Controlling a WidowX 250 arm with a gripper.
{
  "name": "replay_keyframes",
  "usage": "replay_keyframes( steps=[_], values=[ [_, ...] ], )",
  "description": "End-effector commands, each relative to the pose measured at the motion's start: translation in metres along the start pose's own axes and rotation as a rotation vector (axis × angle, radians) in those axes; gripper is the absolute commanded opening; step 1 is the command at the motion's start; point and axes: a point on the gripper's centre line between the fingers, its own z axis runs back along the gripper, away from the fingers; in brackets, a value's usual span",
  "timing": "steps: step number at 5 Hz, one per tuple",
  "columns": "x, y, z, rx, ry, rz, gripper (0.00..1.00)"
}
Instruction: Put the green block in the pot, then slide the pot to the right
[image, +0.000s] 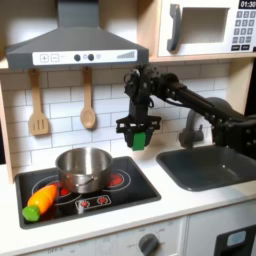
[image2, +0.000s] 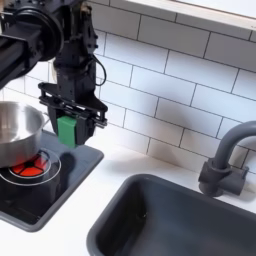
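In the first exterior view the black stovetop (image: 90, 190) sits on a pale counter, with open counter between its edge and the dark grey sink basin (image: 215, 165) toward the first exterior view's right. The gripper (image: 139, 137) hangs in the air above the stovetop's back corner, its fingers closed on the green block (image: 140, 138), which is lifted clear of every surface. The pot (image: 83, 167), shiny and silver, stands on the stovetop to the first exterior view's left of and below the gripper; its inside looks bare. A toy carrot (image: 40, 201) lies at the stovetop's front corner, near the pot but apart from it. Two wooden utensils (image: 88, 112) hang on the tiled wall behind. In the second exterior view the gripper (image2: 68, 128) holds the green block (image2: 66, 129) pinched between its fingers, just beyond the pot's (image2: 18, 130) rim toward the second exterior view's right, above the stovetop's (image2: 50, 185) edge. The sink basin (image2: 170, 215) and a grey faucet (image2: 225, 160) lie farther toward the second exterior view's right, white counter between.
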Motion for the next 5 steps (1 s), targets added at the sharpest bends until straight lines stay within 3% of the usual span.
replay_keyframes(
  steps=[1,5],
  values=[
    [-0.005,0.022,0.010,0.041,-0.030,0.018,0.00],
    [0.001,0.070,0.022,0.115,-0.078,0.074,0.00]
  ],
)
